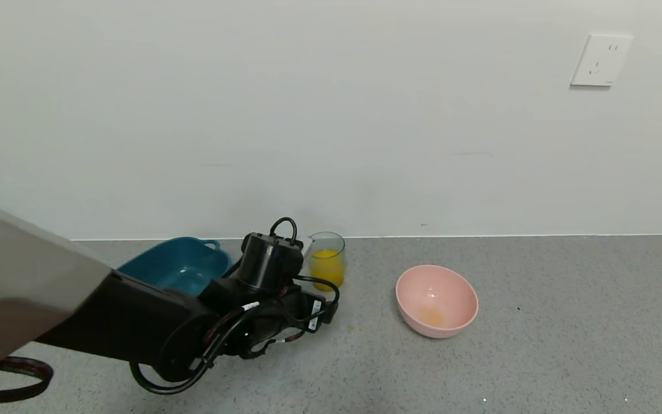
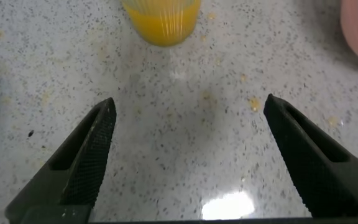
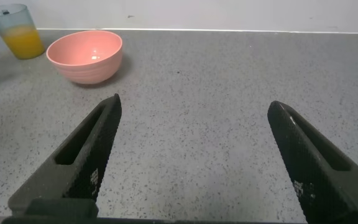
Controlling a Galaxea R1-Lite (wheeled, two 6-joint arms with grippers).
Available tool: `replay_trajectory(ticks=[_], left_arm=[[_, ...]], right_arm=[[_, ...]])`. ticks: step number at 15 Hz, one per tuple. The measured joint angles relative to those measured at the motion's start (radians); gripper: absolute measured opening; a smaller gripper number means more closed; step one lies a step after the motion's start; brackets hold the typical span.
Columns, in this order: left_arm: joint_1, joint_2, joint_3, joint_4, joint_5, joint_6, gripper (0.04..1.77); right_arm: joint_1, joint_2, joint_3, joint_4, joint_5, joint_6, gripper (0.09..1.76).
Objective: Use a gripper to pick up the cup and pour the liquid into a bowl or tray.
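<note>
The cup [image 1: 327, 260] stands upright on the grey counter near the wall, about half full of orange-yellow liquid [image 1: 327, 270]. The dark teal tray [image 1: 181, 267] lies to its left, partly hidden behind my left arm [image 1: 135, 322]. My left gripper [image 2: 189, 102] is open just above the counter and points at the cup [image 2: 161, 22], which stands a short way beyond the fingertips; only bare counter lies between the fingers. My right gripper [image 3: 195, 102] is open and empty over the counter far to the right, with the cup [image 3: 16, 31] distant in its view.
A round pink bowl [image 1: 436, 299] with a little orange residue sits to the right of the cup. Small orange drops [image 2: 253, 104] dot the counter near the left gripper. The white wall runs close behind the cup and tray.
</note>
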Motion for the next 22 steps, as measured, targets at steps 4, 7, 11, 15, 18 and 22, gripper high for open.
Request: replay_trajectory(ticks=[4,7,11,15,18,22], left_arm=[[-0.029,0.095,-0.060,-0.051,0.054,-0.057,1.72],[-0.034,0.161,-0.111,-0.053,0.125,-0.118,1.72],[-0.036,0.239,-0.162,-0.112,0.171,-0.159,1.72],[-0.043,0.292,-0.195,-0.196,0.221,-0.163,1.72],[-0.043,0.331,-0.232,-0.238,0.274,-0.163,1.72],[-0.037,0.381,-0.257,-0.281,0.283,-0.160,1.72]], right_arm=[[0.000,0.000,0.000,0.000,0.000,0.000,1.71],[0.000,0.000,0.000,0.000,0.000,0.000,1.71],[0.000,0.000,0.000,0.000,0.000,0.000,1.71],[0.000,0.000,0.000,0.000,0.000,0.000,1.71],[0.000,0.000,0.000,0.000,0.000,0.000,1.71],[0.000,0.000,0.000,0.000,0.000,0.000,1.71]])
